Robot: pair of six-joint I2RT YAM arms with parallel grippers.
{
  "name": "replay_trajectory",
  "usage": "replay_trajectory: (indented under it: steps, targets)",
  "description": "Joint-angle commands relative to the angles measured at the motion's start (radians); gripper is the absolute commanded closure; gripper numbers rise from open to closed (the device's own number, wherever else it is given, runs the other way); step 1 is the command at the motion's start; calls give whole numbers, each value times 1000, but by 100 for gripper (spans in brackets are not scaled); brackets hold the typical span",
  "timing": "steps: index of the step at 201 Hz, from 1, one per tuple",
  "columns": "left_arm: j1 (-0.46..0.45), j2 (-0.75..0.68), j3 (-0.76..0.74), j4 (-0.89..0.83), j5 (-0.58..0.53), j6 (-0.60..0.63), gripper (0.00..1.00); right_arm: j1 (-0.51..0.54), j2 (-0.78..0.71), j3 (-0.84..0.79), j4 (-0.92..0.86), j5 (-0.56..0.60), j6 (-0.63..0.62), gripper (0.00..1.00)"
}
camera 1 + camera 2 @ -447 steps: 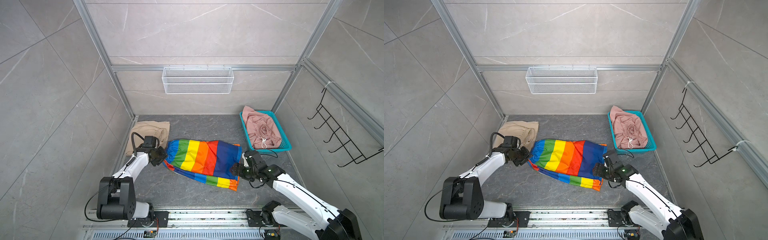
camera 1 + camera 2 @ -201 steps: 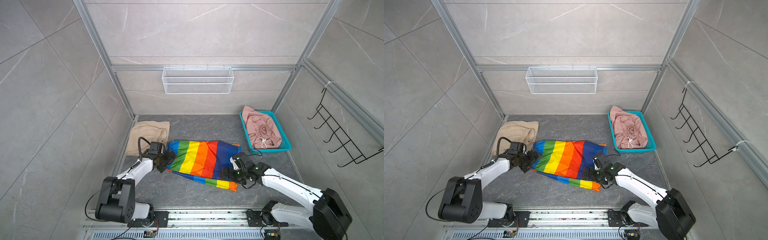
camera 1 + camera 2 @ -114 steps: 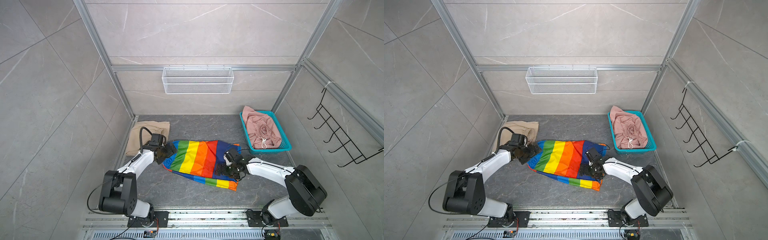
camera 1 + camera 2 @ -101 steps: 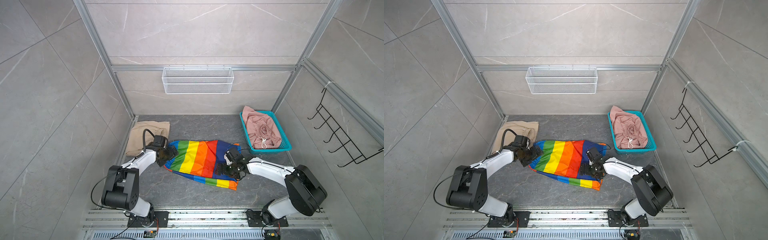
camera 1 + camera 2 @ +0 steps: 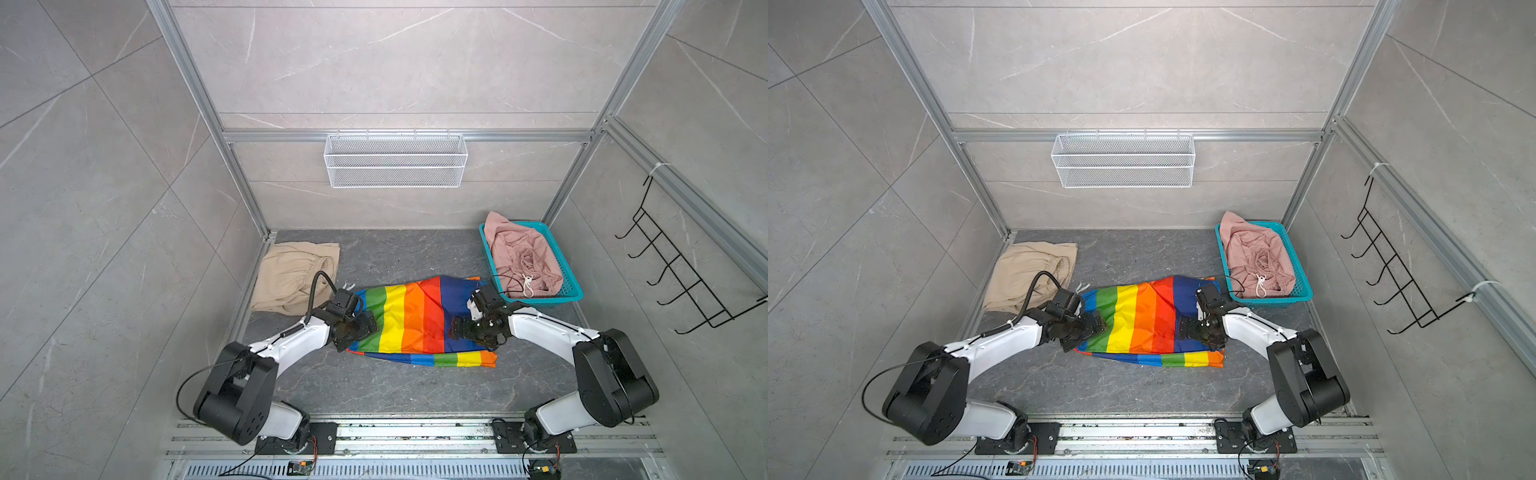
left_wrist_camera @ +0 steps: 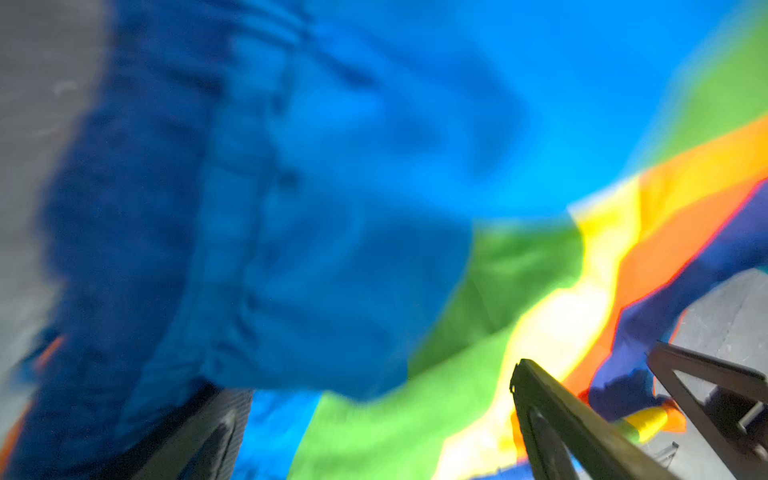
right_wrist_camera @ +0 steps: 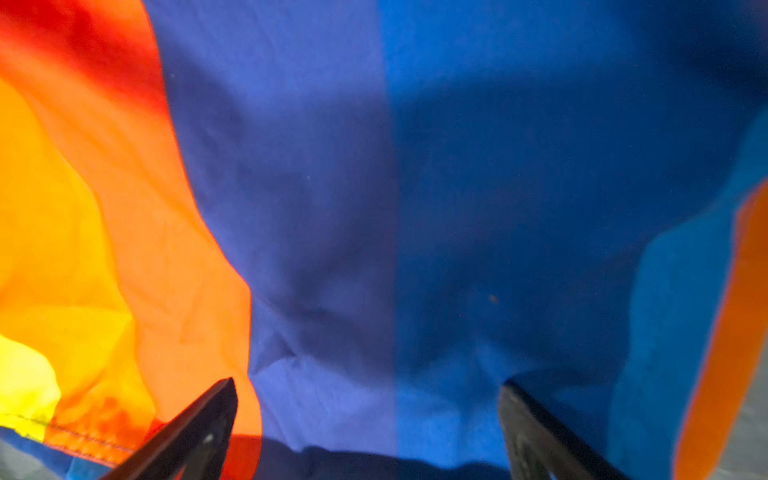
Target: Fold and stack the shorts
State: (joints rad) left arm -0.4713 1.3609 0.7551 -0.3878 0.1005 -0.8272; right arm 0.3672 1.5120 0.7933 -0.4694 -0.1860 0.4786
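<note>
The rainbow shorts (image 5: 411,320) are laid just beside the basket (image 5: 544,300) for folding. The left gripper (image 5: 360,332) and right gripper (image 5: 463,332) are held spread at opposite ends, pinching nothing; edges must be grasped next.

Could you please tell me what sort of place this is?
Likely a robot test cell: an aluminium frame around grey panels, left arm and right arm mounted on a floor rail, a wire basket on the wall.

middle shorts (image 5: 411,320) lie on the floor (image 5: 395,386); second shorts (image 5: 291,270) back left; basket (image 5: 544,300) right, holding third shorts (image 5: 519,257).
</note>
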Motion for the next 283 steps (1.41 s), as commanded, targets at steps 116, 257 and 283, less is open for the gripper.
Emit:
replay_trajectory:
  steps: [116, 257, 283]
  targets:
    - [143, 186, 142, -101, -131, 235, 11, 111, -21, 8, -44, 19, 2, 1]
    - [142, 443, 202, -121, -81, 289, 98, 111, 2, -17, 1, -7, 15, 0]
    - [142, 415, 205, -141, -92, 286, 100, 110, 6, -16, 5, -9, 20, 0]
